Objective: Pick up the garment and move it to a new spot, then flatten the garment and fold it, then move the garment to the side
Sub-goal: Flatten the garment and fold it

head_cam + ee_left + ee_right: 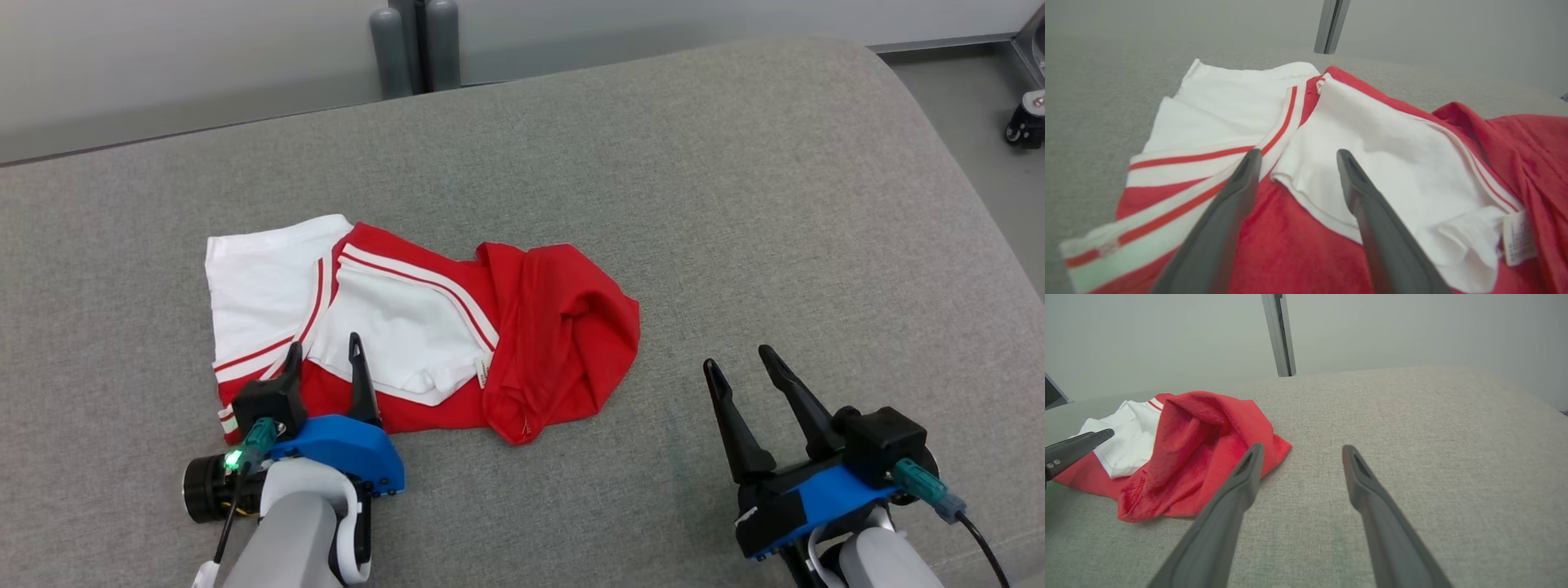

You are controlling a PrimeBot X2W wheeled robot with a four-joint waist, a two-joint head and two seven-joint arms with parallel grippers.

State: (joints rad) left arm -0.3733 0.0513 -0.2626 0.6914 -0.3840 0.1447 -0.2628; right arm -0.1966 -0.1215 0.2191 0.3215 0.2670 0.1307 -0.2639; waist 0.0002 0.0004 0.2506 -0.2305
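Red-and-white garment (424,327) lies crumpled left of centre on the grey cushion (735,204). Left gripper (324,343) is poised over its near edge, fingers apart. Right gripper (738,357) is over bare cushion, fingers apart. Pick-up appears pending: the left gripper should descend and pinch the fabric.

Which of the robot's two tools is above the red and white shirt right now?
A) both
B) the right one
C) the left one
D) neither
C: the left tool has its open fingers over the near edge of the shirt, while the right tool is open above the bare grey cushion beside it.
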